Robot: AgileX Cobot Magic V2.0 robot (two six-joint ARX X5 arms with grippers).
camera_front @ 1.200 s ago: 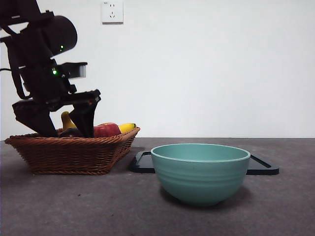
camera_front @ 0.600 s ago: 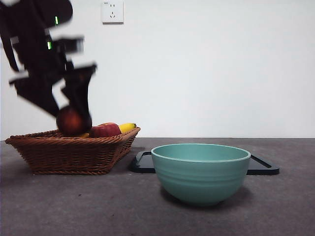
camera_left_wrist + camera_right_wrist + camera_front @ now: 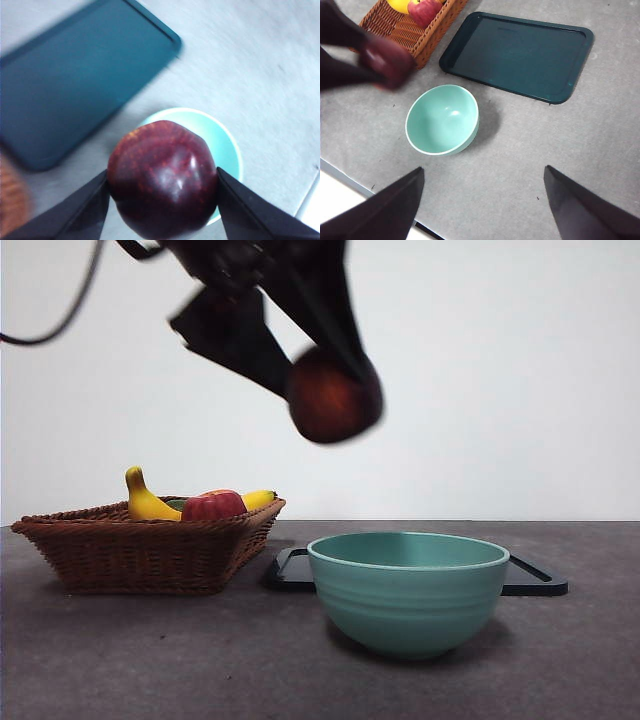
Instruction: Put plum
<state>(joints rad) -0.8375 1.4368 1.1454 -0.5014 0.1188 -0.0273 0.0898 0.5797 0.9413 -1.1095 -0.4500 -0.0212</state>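
**Inventory: plum aloft in left gripper**

1. Dark tray (image 3: 520, 55): I see it flat on the table, behind the bowl.
2. Wicker basket (image 3: 140, 550): holds banana (image 3: 148, 502) and red apple (image 3: 212, 506).
3. Teal bowl (image 3: 408, 590): in front of the tray.
4. Left gripper (image 3: 162, 187): jaws pinching the plum (image 3: 333, 395), high above the table, over the bowl's near-basket side.
5. Right gripper (image 3: 480, 200): jaws spread wide, holding nothing.

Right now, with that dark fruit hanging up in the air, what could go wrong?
The left gripper pinches the round, glossy plum only at its sides, high above the table, so it might slip out. The green bowl is below but the plum looks off to one side, so an early release could miss it. The view is blurred by motion.
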